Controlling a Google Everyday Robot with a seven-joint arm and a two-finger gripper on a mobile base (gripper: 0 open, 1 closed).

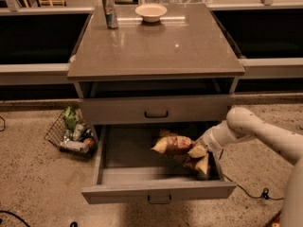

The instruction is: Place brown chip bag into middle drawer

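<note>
The brown chip bag point(172, 144) hangs tilted over the right half of the open middle drawer point(142, 191), inside its tray and just above the floor of it. My gripper point(200, 158) reaches in from the right over the drawer's right side and is shut on the bag's right end. The white arm point(246, 126) runs off to the right edge. The bag's pale yellow left end points toward the drawer's middle.
A closed grey drawer front point(199, 109) with a black handle sits right above the open drawer. On the cabinet top stand a can point(110, 11) and a bowl point(150, 12). A wire basket point(56, 137) of packets lies on the floor at left. A cable point(246, 190) runs at right.
</note>
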